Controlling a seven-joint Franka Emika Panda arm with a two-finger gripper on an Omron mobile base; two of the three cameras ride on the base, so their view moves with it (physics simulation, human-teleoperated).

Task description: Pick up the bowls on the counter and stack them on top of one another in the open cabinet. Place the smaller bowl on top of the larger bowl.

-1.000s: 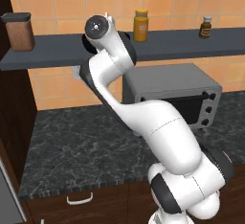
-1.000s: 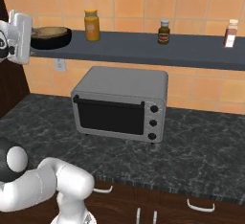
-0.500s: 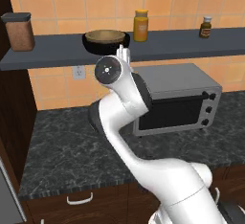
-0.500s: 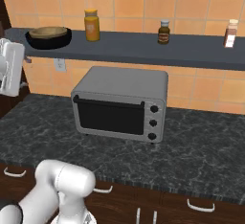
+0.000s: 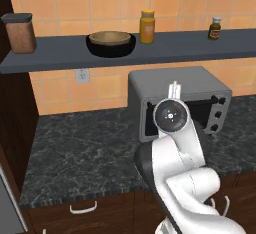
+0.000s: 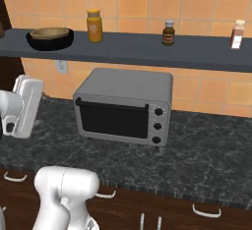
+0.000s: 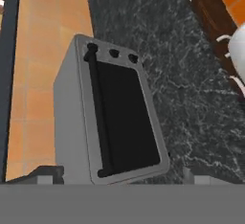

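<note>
On the open cabinet (image 5: pixel 60 58) (image 6: pixel 138 49) the larger bowl (image 5: pixel 111 48) (image 6: pixel 49 41), glossy black, stands upright near the left end. The smaller bowl (image 5: pixel 110 37) (image 6: pixel 49 32), tan, rests inside it. My gripper (image 7: pixel 120 174) is open, its fingertips (image 7: pixel 46 174) wide apart with nothing between them. It hangs well below the shelf, over the counter (image 5: pixel 80 148) (image 6: pixel 206 145) (image 7: pixel 191 74), and looks at the front of the toaster oven. My white hand (image 6: pixel 27 106) is left of that oven, apart from both bowls.
A silver toaster oven (image 5: pixel 180 100) (image 6: pixel 125 106) (image 7: pixel 115 117) stands on the counter under the shelf. Also on the shelf are a brown jar (image 5: pixel 20 33), a yellow bottle (image 5: pixel 147 26) (image 6: pixel 94 25), a small dark bottle (image 5: pixel 215 28) (image 6: pixel 169 32) and a shaker (image 6: pixel 237 34). Brown drawers with white handles run below.
The arm has drawn back and down from the shelf to in front of the toaster oven. The jaws opened a little wider. The stacked bowls stay where they were.
</note>
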